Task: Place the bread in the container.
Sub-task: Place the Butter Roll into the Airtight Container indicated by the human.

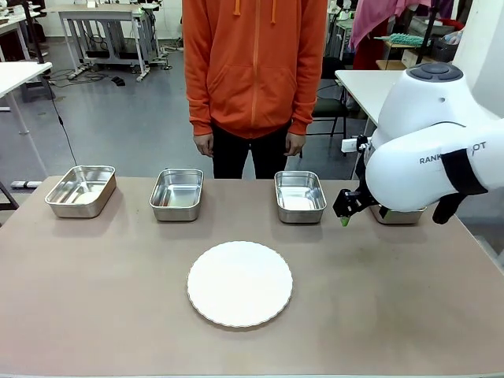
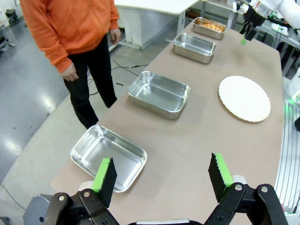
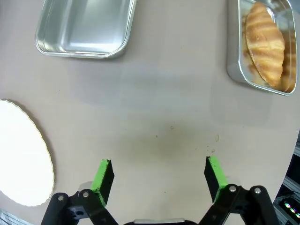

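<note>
The bread (image 3: 265,42), a golden-brown ridged croissant, lies inside the steel container (image 3: 233,70) at the upper right of the right wrist view. My right gripper (image 3: 159,176) hangs open over bare table, back from that container, with nothing between its green pads. In the front view the right gripper (image 1: 345,216) hovers just left of the rightmost container (image 1: 398,216), which the arm mostly hides. My left gripper (image 2: 162,176) is open and empty above the table's other end, beside the nearest steel pan (image 2: 108,157).
Three more steel pans (image 1: 81,190) (image 1: 176,194) (image 1: 300,196) stand in a row along the far side. A round white scalloped plate (image 1: 240,283) lies at the table's middle front. A person in an orange hoodie (image 1: 253,71) stands behind the far edge, hands down.
</note>
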`<state>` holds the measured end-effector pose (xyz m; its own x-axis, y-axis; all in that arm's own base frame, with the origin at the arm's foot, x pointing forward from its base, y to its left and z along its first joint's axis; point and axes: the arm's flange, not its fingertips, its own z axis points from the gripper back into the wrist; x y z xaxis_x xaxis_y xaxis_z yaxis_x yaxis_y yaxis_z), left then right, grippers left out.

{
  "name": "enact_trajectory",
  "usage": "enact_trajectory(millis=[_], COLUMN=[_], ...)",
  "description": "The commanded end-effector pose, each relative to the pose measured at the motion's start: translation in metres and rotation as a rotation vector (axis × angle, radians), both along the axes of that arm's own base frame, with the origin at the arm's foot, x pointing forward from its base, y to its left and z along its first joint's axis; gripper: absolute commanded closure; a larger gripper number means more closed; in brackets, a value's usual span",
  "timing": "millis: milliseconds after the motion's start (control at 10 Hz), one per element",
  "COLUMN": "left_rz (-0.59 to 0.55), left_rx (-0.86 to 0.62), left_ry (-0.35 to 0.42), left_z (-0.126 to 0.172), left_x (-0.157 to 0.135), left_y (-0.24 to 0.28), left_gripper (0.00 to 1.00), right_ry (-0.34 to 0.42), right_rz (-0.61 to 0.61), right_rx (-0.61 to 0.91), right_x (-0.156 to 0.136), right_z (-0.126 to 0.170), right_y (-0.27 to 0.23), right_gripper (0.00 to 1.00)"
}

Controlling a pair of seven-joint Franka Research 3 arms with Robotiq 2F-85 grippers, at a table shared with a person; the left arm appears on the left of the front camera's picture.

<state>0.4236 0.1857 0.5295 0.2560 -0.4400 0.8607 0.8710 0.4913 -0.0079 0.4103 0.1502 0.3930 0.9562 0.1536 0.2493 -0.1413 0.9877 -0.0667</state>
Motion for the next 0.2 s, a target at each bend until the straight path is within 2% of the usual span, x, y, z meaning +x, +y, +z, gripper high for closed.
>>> enact_trajectory(millis=[0,100], left_rz=[-0.012,-0.012], left_rx=[-0.009,-0.009], left_ry=[-0.014,-0.014], left_z=[0.0004,0.0004], left_x=[-0.0024,-0.0024], left_y=[0.0,0.0], left_gripper=[0.0,0.0], right_ry=[-0.014,-0.014], right_rz=[-0.027,-0.027], right_rx=[-0.009,-0.009], right_x=[0.0027,0.0027], right_z=[0.0001,0.0001], right_y=[0.004,0.004], right_gripper=[0.0,0.0])
